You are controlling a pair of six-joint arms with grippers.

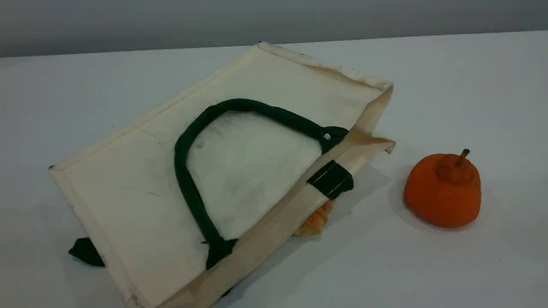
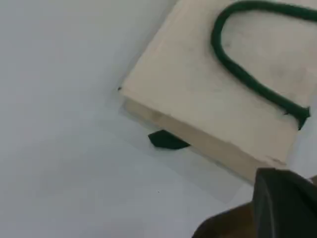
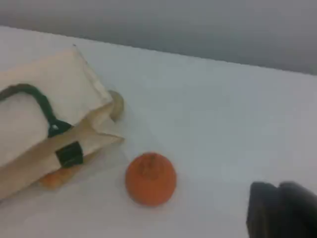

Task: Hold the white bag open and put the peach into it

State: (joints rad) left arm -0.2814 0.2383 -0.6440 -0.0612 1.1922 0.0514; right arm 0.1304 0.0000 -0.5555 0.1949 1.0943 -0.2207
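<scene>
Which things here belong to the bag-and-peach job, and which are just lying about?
Job: white bag, lying flat; no peach in view.
Lying about: orange stemmed fruit; beige ball behind the bag; orange-brown thing at the bag's mouth.

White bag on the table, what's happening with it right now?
Nothing is handling it yet. The white bag lies flat on the table, its green handle on top. The left arm's fingers hover closed near its edge. The right arm's fingers hover closed, off to the side of the orange fruit. No peach shows in any view.
</scene>
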